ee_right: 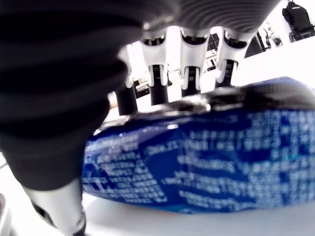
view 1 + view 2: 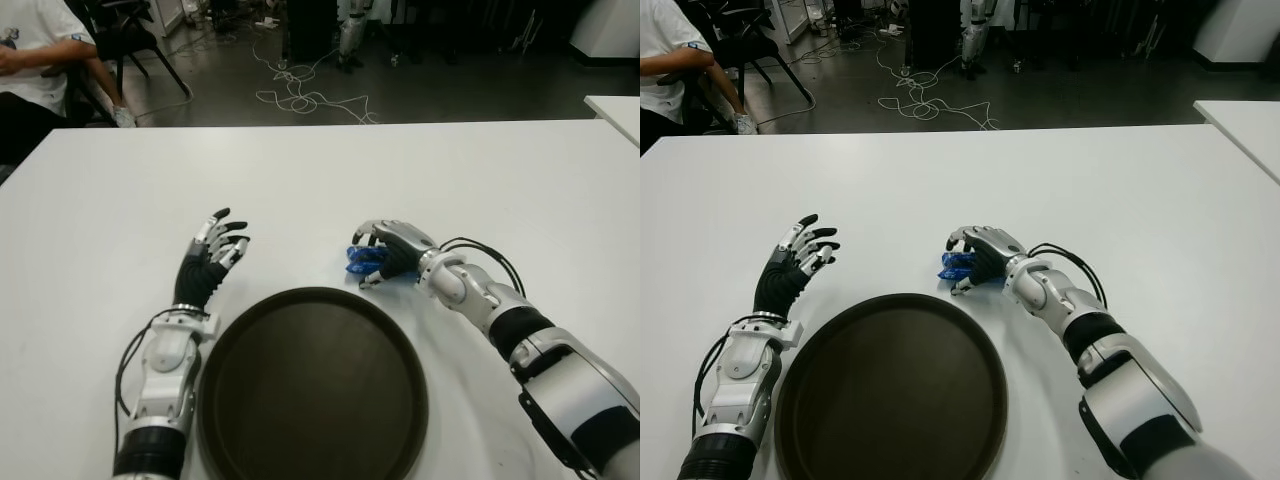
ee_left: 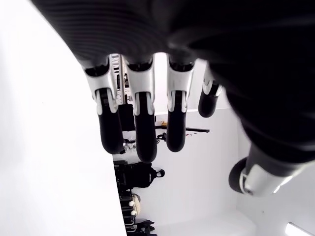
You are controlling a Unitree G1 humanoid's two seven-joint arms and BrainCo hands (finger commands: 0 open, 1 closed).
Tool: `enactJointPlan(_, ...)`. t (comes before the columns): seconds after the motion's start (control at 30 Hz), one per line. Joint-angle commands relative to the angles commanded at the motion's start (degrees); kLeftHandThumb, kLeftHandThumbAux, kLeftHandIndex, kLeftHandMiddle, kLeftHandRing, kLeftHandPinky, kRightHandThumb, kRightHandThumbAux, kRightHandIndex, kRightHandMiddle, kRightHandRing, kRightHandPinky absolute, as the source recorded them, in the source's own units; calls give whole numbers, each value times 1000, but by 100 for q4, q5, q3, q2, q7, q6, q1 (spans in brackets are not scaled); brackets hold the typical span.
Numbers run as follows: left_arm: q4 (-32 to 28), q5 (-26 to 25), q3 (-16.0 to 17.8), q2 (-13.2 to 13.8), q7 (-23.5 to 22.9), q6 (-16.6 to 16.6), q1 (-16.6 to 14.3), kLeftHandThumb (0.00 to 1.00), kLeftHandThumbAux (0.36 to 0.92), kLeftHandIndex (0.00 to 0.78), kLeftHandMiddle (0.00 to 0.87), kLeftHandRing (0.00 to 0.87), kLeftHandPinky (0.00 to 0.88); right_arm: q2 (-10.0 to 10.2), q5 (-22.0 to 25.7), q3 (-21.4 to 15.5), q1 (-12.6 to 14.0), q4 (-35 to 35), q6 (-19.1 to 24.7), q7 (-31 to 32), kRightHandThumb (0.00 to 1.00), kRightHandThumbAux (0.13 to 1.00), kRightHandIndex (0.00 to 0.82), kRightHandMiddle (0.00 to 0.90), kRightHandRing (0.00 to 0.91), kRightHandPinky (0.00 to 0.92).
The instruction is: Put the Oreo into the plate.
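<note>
The right hand point(image 2: 385, 252) sits on the white table point(image 2: 420, 170) just beyond the far rim of the plate, its fingers point(image 1: 189, 81) curled over a blue Oreo packet point(image 2: 359, 261). In the right wrist view the fingertips come down over the top of the glossy wrapper and the thumb lies along its near side, so the hand looks closed around the packet, though how firmly it bears on it cannot be told. The packet appears to lie on or very near the tabletop; a strip of white shows beneath it.

The round dark plate point(image 2: 300, 400) lies nearest the robot, between the two arms, and holds nothing. Its rim is near the Oreo packet but not touching it.

The left hand point(image 2: 212, 258) shows beside the plate's left edge, fingers spread loosely and holding nothing.

Beyond the table, a seated person point(image 2: 35, 60) shows at the far left, and loose cables point(image 2: 300, 95) trail over the floor.

The risk here is probably the wrapper: it is slick and crinkly, and a grip resting mostly on top could let it slide or pivot out once lifted. A low carry might also catch the packet on the plate's raised rim.
</note>
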Motion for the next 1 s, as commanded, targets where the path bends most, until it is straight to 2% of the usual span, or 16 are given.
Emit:
enactJointPlan(0.2,-12,17,-3,-2,10,9,9,425,610,119,262,288,323,16,-96,66,-13,30,58,-122,0,858,403,436,427,389)
enactJointPlan(0.33,-25,11,-8,2,-12,-1,26,416,599,116,264,291,325,-5,-135,106,4,-22,75,-190,0,860,407,420,411,381)
enactJointPlan(0.67,-167,23,-31,2,-18,44,93,397,590,117,268,296,326,-21,-240,196,41,-165,291,-369,0,874,414,440,435,418)
enactJointPlan(0.8,-232,47,-44,5,-3,88,123,406,603,118,262,287,317,-40,-343,254,69,-252,433,-549,0,890,446,511,511,502)
enactJointPlan(0.97,-303,64,-54,-4,21,160,146,407,604,118,260,286,320,-59,-540,347,111,-360,660,-947,34,892,478,557,552,544)
enactJointPlan(1.0,-320,69,-55,-7,31,181,152,402,602,117,259,285,320,-47,-624,374,124,-389,825,-1132,43,891,483,563,556,547)
